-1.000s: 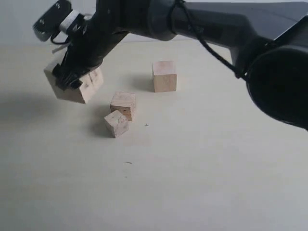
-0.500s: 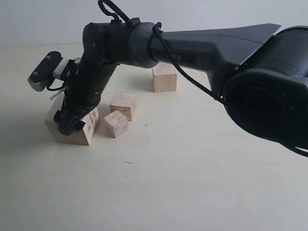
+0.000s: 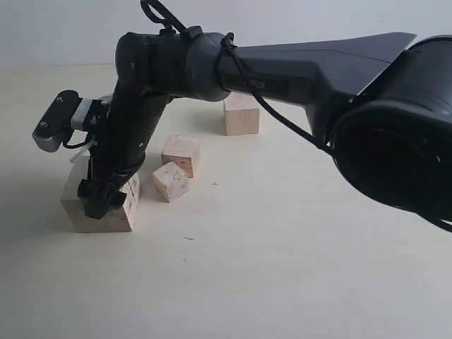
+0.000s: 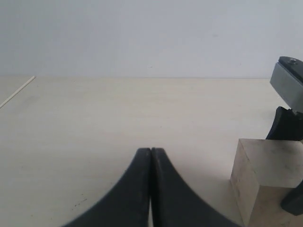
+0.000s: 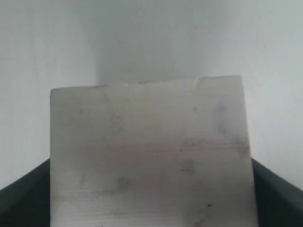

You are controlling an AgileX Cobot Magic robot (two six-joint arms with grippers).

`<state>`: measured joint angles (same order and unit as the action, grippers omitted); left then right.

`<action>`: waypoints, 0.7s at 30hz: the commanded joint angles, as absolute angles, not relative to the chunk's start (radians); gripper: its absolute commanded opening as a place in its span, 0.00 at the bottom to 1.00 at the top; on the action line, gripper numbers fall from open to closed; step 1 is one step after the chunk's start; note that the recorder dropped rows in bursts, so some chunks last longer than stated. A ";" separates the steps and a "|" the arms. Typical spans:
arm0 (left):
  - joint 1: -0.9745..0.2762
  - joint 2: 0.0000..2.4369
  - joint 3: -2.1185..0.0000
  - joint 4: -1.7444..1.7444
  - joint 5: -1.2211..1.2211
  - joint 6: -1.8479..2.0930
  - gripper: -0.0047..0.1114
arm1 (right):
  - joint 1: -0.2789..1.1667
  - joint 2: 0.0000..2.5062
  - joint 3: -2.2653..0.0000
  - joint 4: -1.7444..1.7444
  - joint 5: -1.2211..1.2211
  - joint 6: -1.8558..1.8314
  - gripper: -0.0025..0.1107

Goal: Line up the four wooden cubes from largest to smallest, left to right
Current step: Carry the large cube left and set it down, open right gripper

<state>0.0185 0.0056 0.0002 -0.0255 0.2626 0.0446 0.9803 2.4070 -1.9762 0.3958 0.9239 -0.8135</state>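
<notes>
The largest wooden cube (image 3: 73,212) stands at the left of the table, its base at the surface. My right gripper (image 3: 100,198), reaching across from the right, is shut on it. In the right wrist view this cube (image 5: 149,151) fills the frame between the dark fingers (image 5: 23,196). The second largest cube (image 3: 242,116) stands at the back, partly behind the arm. A smaller cube (image 3: 181,153) and the smallest, turned askew (image 3: 171,181), sit close together in the middle. My left gripper (image 4: 151,152) is shut on nothing, with the largest cube (image 4: 265,189) off to its side.
The right arm (image 3: 296,70) stretches over the back of the table from the right. The tabletop (image 3: 282,254) is pale and plain. In the left wrist view the table's far edge (image 4: 19,90) and a blank wall show.
The right gripper has come down and slightly left with the largest cube, from the air at the back left to the table surface. The other three cubes have not moved.
</notes>
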 commanded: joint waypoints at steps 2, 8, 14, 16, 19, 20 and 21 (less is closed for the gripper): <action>0.022 0.000 0.000 -0.033 0.262 0.048 0.04 | 0.988 2.421 -1.961 0.419 0.986 -0.813 0.03; 0.022 0.000 0.000 -0.033 0.262 0.048 0.04 | 0.988 2.421 -1.961 0.423 0.973 -0.796 0.35; 0.022 0.000 0.000 -0.033 0.262 0.048 0.04 | 0.988 2.414 -1.961 0.434 0.974 -0.782 0.87; 0.022 0.000 0.000 -0.033 0.262 0.048 0.04 | 0.988 2.385 -1.961 0.436 0.974 -0.773 0.95; 0.022 0.000 0.000 -0.033 0.262 0.048 0.04 | 0.980 2.252 -1.961 0.363 0.976 -0.655 0.95; 0.022 0.000 0.000 -0.033 0.262 0.048 0.04 | 0.975 2.216 -1.961 0.315 0.976 -0.611 0.95; 0.022 0.000 0.000 -0.033 0.262 0.048 0.04 | 0.957 2.149 -1.961 0.210 0.955 -0.517 0.95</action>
